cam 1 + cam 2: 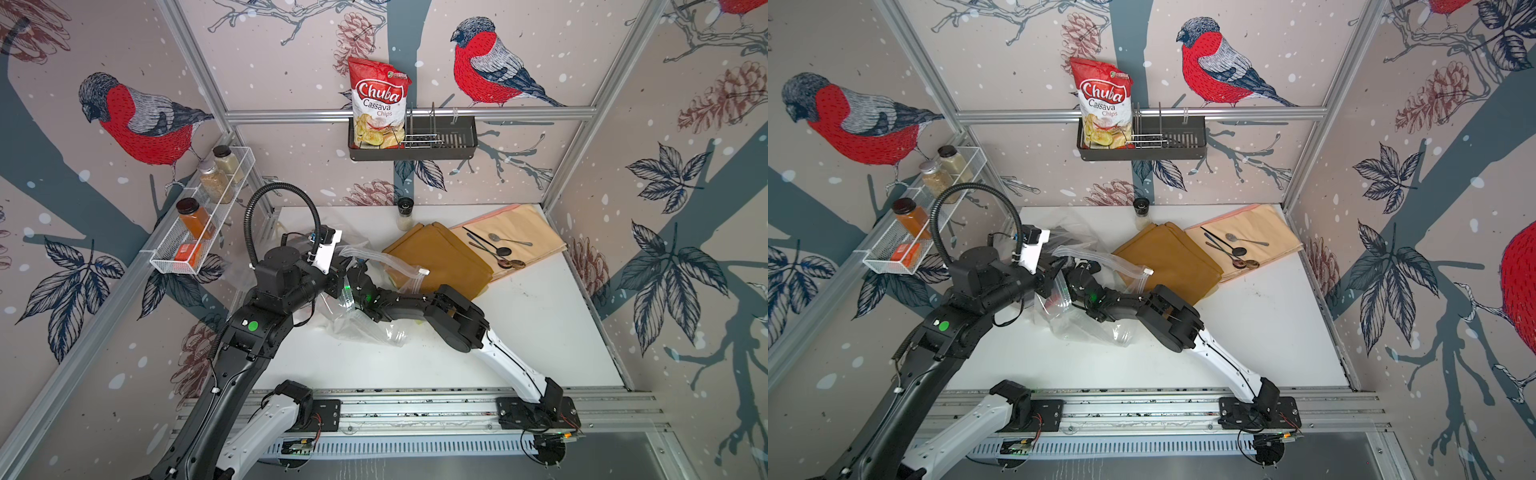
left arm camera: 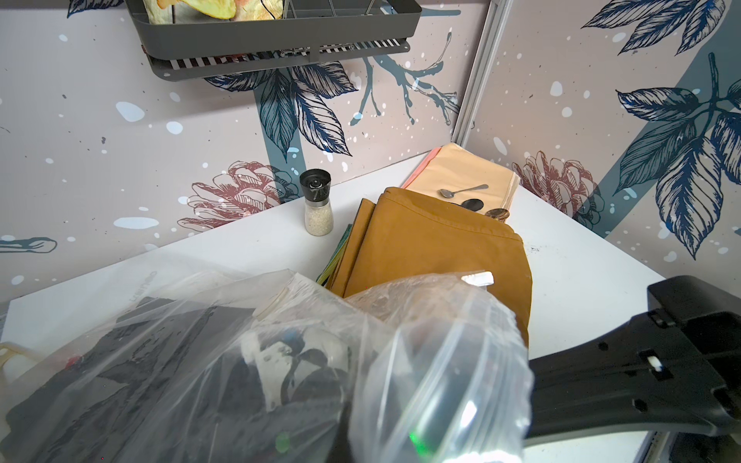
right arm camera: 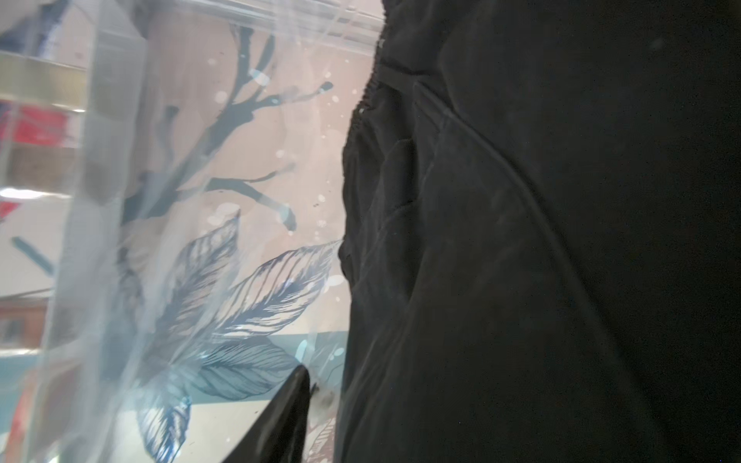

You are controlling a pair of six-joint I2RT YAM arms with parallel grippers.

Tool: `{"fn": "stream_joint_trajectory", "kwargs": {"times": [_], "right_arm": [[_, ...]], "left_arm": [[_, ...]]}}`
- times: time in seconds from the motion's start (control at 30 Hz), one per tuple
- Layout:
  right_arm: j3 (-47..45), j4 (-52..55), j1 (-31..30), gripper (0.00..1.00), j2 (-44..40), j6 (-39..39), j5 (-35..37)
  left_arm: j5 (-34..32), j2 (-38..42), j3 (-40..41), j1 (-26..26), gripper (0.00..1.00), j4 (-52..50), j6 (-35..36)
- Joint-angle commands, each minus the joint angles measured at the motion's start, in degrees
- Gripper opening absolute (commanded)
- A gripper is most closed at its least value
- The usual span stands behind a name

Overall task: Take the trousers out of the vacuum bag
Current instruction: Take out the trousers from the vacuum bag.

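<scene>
Both top views: the vacuum bag (image 1: 365, 326) (image 1: 1092, 328) lay crumpled on the bench (image 1: 519, 332), left of centre. Its mouth was raised, and its white zip slider (image 1: 424, 272) (image 2: 477, 277) hung over the near edge of the folded pile beside it.

Location of the trousers: split between two places.
- The mustard-brown pair (image 1: 440, 262) (image 1: 1167, 262) lay folded on the bench outside the bag. It sat just in front of the grinder (image 1: 405, 212) and against the peach cloth (image 1: 519, 224) that carried the spoons.
- In the left wrist view, teal and yellow edges (image 2: 337, 256) showed under the mustard-brown pair.
- The dark pair (image 2: 140, 360) was inside the bag, seen through the film.

The left gripper (image 1: 338, 272) (image 1: 1054, 270) was closed on a bunch of the bag's film near the mouth and held it off the bench. Plastic hid its fingers in the left wrist view.

The right gripper (image 1: 360, 274) (image 1: 1084, 268) was reaching into the mouth of the bag. In the right wrist view, one finger (image 3: 286, 409) lay right beside the dark fabric (image 3: 521, 240), with clear film on its other side. The second finger was not seen. I could not tell whether the jaws stood apart or were clamped on the fabric.
</scene>
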State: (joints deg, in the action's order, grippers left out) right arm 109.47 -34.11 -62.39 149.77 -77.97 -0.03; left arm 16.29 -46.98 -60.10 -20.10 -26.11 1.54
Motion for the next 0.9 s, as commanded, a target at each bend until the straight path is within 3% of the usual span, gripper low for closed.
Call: {"fn": "stream_joint_trajectory", "kwargs": {"times": [0.0,0.2,0.37,0.63,0.87], "right_arm": [[0.8,7.3,0.08,0.54,0.02,-1.32,0.45],[-6.23,3.65,-0.71,0.54,-2.26,-5.5,2.43],[-6.65,2.2,-0.35,0.54,-1.7,-6.63,1.89],[-11.11,-3.16,0.28,0.54,-4.32,-4.95,7.12],[-5.95,-1.41,2.33,0.54,-2.39,-2.05,7.07]], "left_arm": [[-0.01,0.07,-0.75,-0.03,0.0,1.84,0.48],[-0.4,0.3,-1.45,-0.02,0.0,1.41,0.74],[-0.65,0.17,-1.53,-0.03,0.0,1.04,0.88],[-0.89,0.44,-1.57,-0.03,0.0,0.55,0.84],[-1.36,1.1,-1.53,-0.03,0.0,0.11,1.09]]}}
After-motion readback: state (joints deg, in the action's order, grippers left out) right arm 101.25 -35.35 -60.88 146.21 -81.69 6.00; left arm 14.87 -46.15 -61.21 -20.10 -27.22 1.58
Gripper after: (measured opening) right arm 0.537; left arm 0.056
